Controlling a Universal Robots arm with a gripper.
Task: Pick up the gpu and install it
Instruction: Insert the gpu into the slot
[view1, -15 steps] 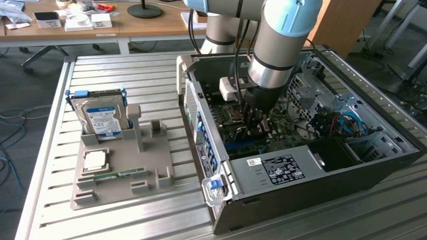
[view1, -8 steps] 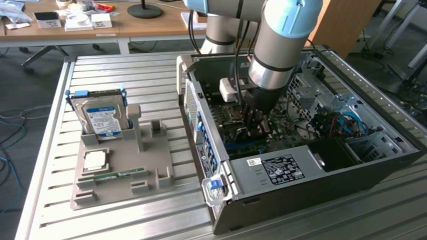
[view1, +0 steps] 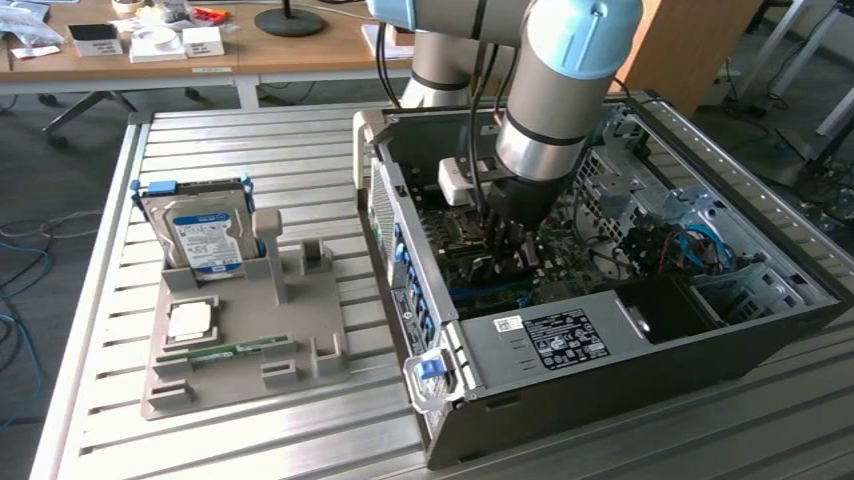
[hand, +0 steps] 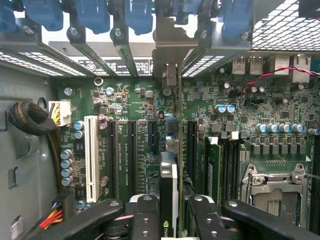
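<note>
The install step is in hand: the arm reaches down into the open computer case (view1: 641, 300) on the desk (view1: 240, 140), and the end effector (hand: 169, 215) is closed on the gpu (hand: 169, 185), which it holds edge-on, its metal bracket (hand: 166, 60) up against the rear slot openings. The card hangs over the motherboard (hand: 125, 100), in line with a slot to the right of the white slot (hand: 91, 157), with other black slots between. The next move looks to call for a straight push down with the card kept square. Whether its bottom edge already sits in the slot is hidden behind the card and fingers (hand: 145, 220). On the holder tray (view1: 240, 370), the hard drive (view1: 207, 240) stands upright.
</note>
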